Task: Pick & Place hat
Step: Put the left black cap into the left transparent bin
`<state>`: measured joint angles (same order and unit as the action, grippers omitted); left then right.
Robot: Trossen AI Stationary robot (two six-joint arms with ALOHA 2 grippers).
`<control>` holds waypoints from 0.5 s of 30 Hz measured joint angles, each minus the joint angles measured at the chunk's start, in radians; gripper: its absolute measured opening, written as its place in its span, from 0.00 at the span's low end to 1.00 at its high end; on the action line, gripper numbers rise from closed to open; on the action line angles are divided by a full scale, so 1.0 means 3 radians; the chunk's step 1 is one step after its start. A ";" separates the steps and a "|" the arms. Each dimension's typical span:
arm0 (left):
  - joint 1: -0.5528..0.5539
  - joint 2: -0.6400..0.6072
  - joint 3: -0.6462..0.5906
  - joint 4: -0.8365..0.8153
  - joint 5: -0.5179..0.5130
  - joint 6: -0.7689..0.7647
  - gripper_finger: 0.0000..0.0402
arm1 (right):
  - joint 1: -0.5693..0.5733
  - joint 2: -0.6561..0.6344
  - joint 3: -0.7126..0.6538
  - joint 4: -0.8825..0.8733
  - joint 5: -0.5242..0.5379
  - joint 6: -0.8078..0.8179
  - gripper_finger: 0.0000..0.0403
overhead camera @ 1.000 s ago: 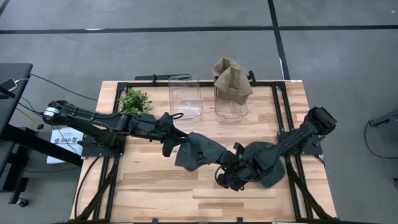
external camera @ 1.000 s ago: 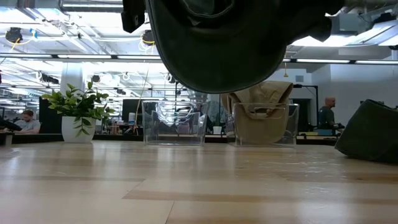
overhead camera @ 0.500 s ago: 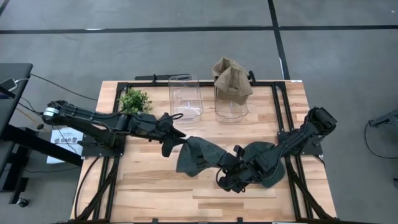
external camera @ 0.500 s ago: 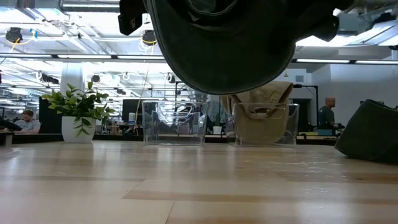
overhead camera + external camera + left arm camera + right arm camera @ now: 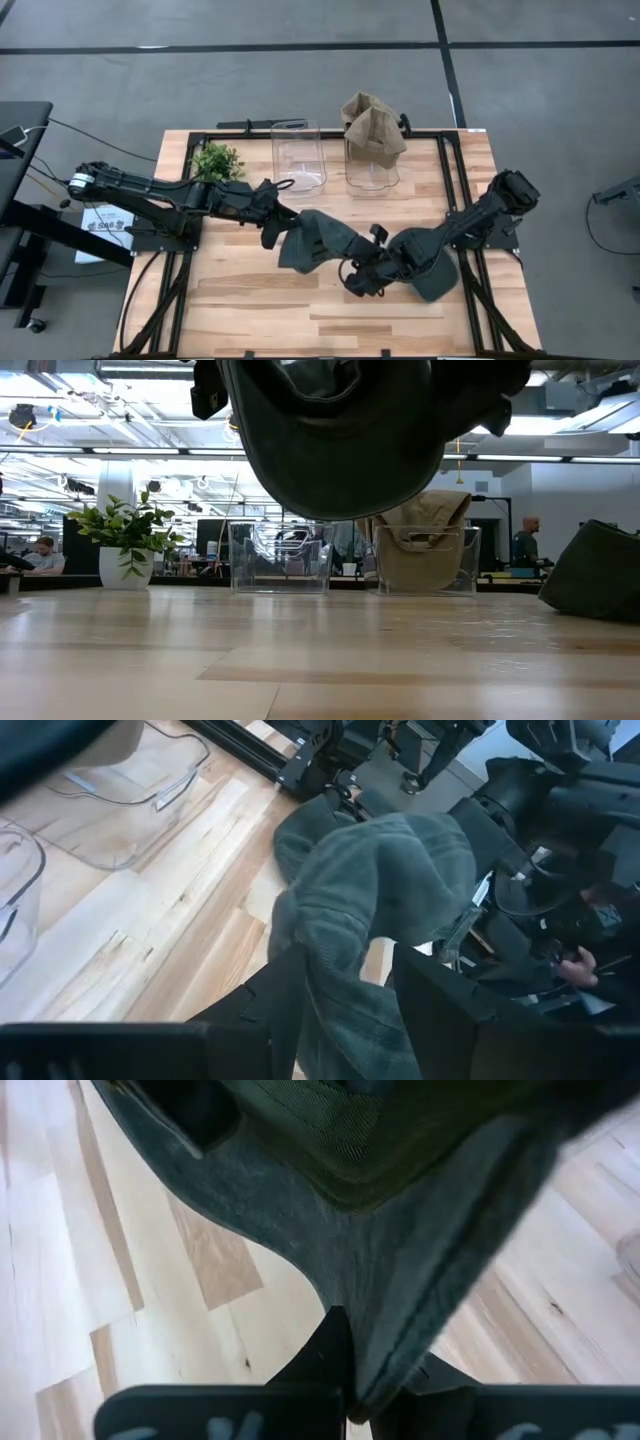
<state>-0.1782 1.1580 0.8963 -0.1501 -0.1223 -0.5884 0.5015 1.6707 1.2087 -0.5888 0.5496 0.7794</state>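
Note:
A dark grey-green hat hangs above the middle of the table between my two grippers. The low view shows it well clear of the wood. My left gripper is at its left side and part open around it. My right gripper is at its near right side, shut on it. A second dark hat lies flat on the table under my right arm. A tan hat sits in the right clear bin. My left gripper has a bunched fold of the hat's soft brim between its two fingers, coming from the table's left and slanting a little down. The hat swells out beyond the fingers, clear of the table. My right gripper pinches the hat's brim edge between its shut fingertips, coming from the table's right and slanting down. The cloth rises away from the fingers, clear of the wood.
An empty clear bin stands at the far middle, beside the bin with the tan hat. A small potted plant stands at the far left. Bare wood lies along the near edge. People sit in the room beyond the table.
My right gripper has shifted a little toward the table's left with the brim edge. The hat has bunched up narrower between the two grippers and stays clear of the table. My left gripper has kept still.

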 joint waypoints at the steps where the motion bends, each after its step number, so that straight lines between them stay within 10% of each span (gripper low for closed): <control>1: 0.0000 0.0000 0.0000 0.0000 0.0000 0.0000 0.37 | -0.0024 0.0000 0.0000 0.0000 -0.0013 -0.0010 0.00; 15: 0.0002 0.0000 0.0000 -0.0034 -0.0003 0.0011 0.36 | -0.0154 0.0000 0.0000 0.0246 -0.0130 -0.0331 0.00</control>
<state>-0.1776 1.1580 0.8963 -0.1603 -0.1230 -0.5851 0.4553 1.6707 1.2087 -0.5152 0.5107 0.6800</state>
